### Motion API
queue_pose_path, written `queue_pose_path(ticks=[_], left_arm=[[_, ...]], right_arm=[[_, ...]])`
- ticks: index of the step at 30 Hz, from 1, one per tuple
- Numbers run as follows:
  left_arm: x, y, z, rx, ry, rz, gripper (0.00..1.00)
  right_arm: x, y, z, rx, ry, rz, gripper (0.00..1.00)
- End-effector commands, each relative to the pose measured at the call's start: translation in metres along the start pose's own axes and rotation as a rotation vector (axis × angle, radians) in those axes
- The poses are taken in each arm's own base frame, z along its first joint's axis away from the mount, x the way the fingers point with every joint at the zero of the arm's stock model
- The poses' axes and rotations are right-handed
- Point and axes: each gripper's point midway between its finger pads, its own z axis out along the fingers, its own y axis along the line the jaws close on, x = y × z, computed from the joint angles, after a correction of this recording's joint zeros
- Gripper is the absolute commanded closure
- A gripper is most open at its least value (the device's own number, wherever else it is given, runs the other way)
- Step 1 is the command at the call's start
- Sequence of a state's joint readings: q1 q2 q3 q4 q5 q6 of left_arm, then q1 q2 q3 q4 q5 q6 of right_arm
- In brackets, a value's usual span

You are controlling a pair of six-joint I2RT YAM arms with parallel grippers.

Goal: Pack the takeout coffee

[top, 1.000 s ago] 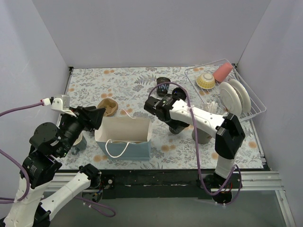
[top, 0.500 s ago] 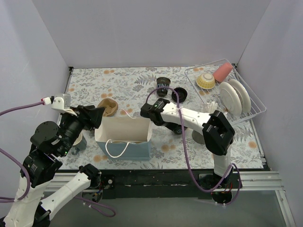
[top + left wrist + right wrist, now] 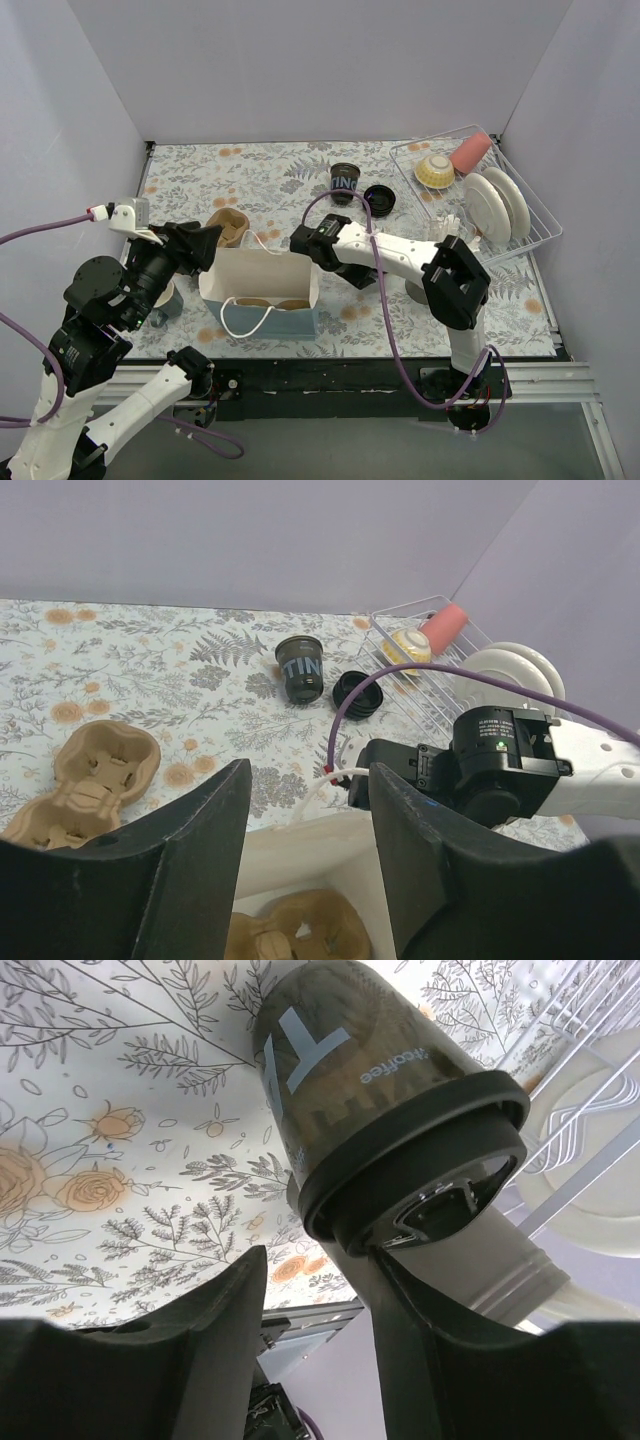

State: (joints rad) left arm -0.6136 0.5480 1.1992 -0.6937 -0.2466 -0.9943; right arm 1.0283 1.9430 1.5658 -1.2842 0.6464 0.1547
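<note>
- Floral-printed cloth covers the table, boxed in by plain lilac walls; a light blue paper bag with cord handles stands lower left of centre in the overhead view.
- Task's thing: a small black paper cup with white lettering and a round black lid fills the upper middle of the right wrist view, tilted, lid towards the lens; its rim meets the tips of the right gripper; whether those tips clench it or have released it, I cannot tell.
- At the bag's upper-left corner sits the left gripper; its pincer is released, jaws parted with nothing pinched between them.
- Step in hand, as I judge it: getting the lidded cup into the bag; turn it lid-up first; come down from straight above the mouth, clear of the handles; aim for one well of the carrier inside; let go only once the base is seated.
- Counts: two cups, the second black cup upright and unlidded at upper centre of the overhead view; a small stack of loose black lids just right of it; two brown moulded-pulp carriers, one on the cloth at the bag's upper left, one inside the bag; one grey cylindrical holder; one white wire dish rack, upper right.
</note>
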Motion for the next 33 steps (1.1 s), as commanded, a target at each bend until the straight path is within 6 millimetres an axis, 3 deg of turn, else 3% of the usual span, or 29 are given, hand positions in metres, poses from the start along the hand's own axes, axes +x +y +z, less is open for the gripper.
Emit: queue_pose_path(ticks=[1,6,14,18,19,20,25,26,27,33], left_arm=[[-0.002,-0.001,0.000,0.011,-0.013,0.015,0.50],[-0.001,-0.001,0.000,0.010,-0.007,0.018,0.49],[0.004,-0.003,0.002,0.016,0.017,0.006,0.44],[0.021,0.000,0.010,-0.019,0.111,-0.001,0.34],[0.027,0.001,0.016,-0.039,0.148,0.000,0.33],[0.035,0.005,0.017,-0.066,0.190,0.007,0.32],[0.040,0.014,0.020,-0.183,0.279,-0.037,0.22],[0.050,0.019,0.021,-0.216,0.333,-0.028,0.22],[0.052,0.022,0.022,-0.245,0.347,-0.027,0.23],[0.067,0.044,0.005,-0.415,0.461,-0.045,0.23]], right_arm=[[-0.013,0.000,-0.017,-0.046,-0.063,0.083,0.46],[-0.021,-0.011,-0.030,-0.062,-0.110,0.145,0.42],[-0.033,-0.049,-0.047,-0.081,-0.198,0.266,0.38],[-0.050,-0.066,-0.054,-0.161,-0.285,0.365,0.34],[-0.051,-0.076,-0.052,-0.198,-0.304,0.422,0.33],[-0.056,-0.074,-0.053,-0.269,-0.328,0.446,0.31],[-0.072,-0.094,-0.042,-0.415,-0.411,0.574,0.18],[-0.073,-0.091,-0.041,-0.461,-0.412,0.581,0.15],[-0.074,-0.097,-0.037,-0.473,-0.419,0.607,0.15],[-0.072,-0.089,-0.022,-0.546,-0.398,0.635,0.15]])
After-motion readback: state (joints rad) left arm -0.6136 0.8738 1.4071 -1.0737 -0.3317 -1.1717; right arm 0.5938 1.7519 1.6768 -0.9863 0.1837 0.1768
